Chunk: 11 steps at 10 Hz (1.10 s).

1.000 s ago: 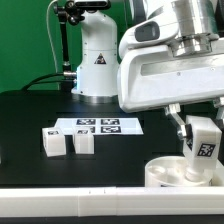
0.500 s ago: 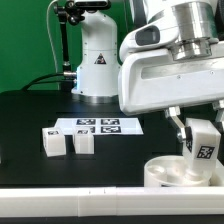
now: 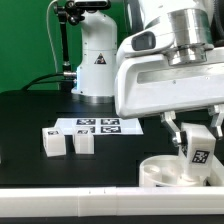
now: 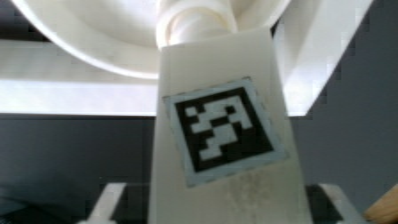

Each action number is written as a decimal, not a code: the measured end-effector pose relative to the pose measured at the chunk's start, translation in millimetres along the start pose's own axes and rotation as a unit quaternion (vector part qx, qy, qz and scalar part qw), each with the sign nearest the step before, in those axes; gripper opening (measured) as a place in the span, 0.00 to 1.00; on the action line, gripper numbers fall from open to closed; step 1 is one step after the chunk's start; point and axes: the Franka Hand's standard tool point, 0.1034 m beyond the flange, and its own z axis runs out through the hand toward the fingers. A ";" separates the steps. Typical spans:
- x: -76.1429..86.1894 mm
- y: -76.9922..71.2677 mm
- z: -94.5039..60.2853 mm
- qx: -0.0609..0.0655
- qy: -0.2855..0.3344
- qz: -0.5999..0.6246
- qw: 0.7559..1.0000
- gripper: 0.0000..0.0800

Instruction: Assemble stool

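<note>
Leg (image 3: 199,148) has edged toward the exterior view's left; claw (image 3: 197,131) clamps it upright, long axis vertical, over the seat (image 3: 157,172).

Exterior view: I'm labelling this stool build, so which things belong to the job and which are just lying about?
Job: gripper, held leg, seat, loose leg, second loose leg.
Lying about: marker board, front rail, table.
</note>
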 end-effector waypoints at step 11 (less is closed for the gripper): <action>-5.9 8.6 -4.2 -0.013 0.049 0.005 0.999 0.41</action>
